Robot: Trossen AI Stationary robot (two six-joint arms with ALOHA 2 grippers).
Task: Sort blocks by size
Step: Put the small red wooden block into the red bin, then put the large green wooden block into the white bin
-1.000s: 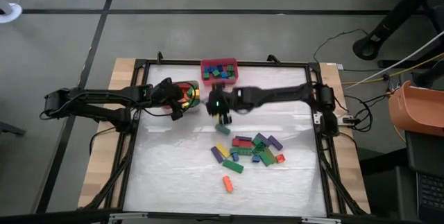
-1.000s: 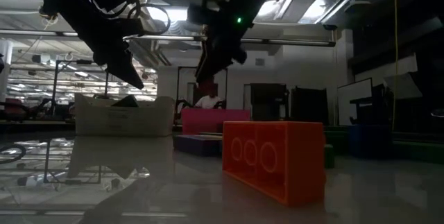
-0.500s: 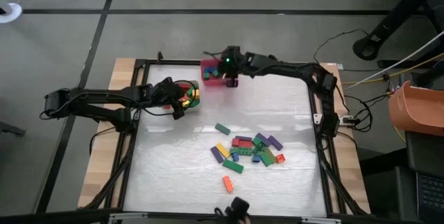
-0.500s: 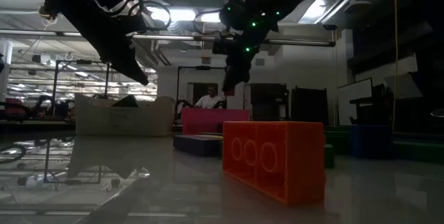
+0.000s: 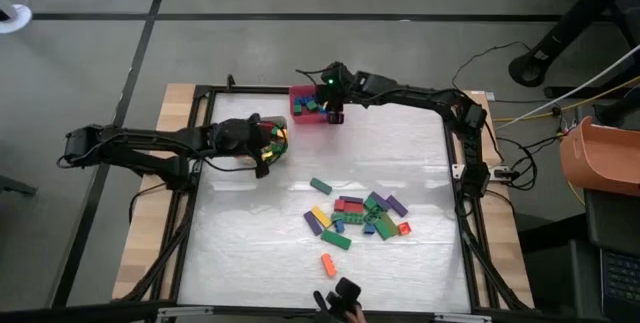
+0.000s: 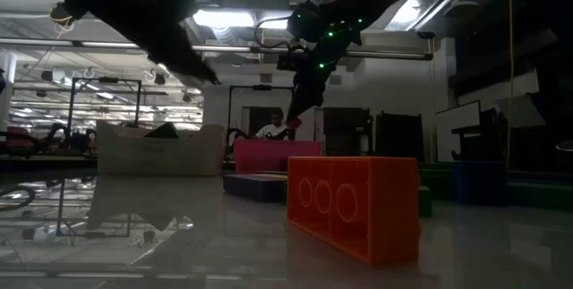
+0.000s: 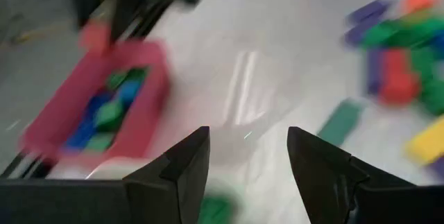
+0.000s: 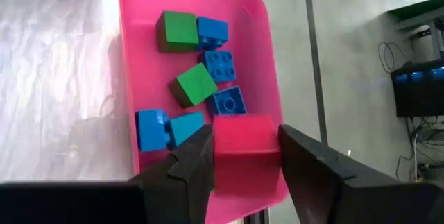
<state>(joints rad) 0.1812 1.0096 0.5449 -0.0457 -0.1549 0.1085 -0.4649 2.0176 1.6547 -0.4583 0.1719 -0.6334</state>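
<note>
My right gripper (image 5: 335, 117) hangs over the right end of the red bin (image 5: 300, 93) at the table's far edge, shut on a red block (image 8: 243, 156). Green and blue squarish blocks (image 8: 198, 85) lie in that bin (image 8: 128, 57). My left gripper (image 5: 266, 157) stands open over the white bin (image 6: 161, 150) at the far left, which holds red, yellow and green blocks (image 5: 274, 135). Nothing is between its fingers (image 7: 248, 137). A pile of mixed blocks (image 5: 362, 213) lies on the table's middle. My right gripper pinches the red block by two opposite sides (image 8: 220, 156) between its two fingers. The fingers slant down from the table's right side. The block hangs clear above the red bin's floor.
A green bar (image 5: 320, 185) lies apart from the pile and an orange brick (image 5: 328, 264) lies near the front edge, large in the low view (image 6: 354, 204). A black frame (image 5: 455, 143) borders the table. A person (image 6: 273, 130) shows far behind.
My right gripper has swung from the table's middle, beside the pile, toward the far edge and now hangs over the red bin with the red block. My left gripper has tipped its fingers upward and shifted a little toward the right, staying open.
</note>
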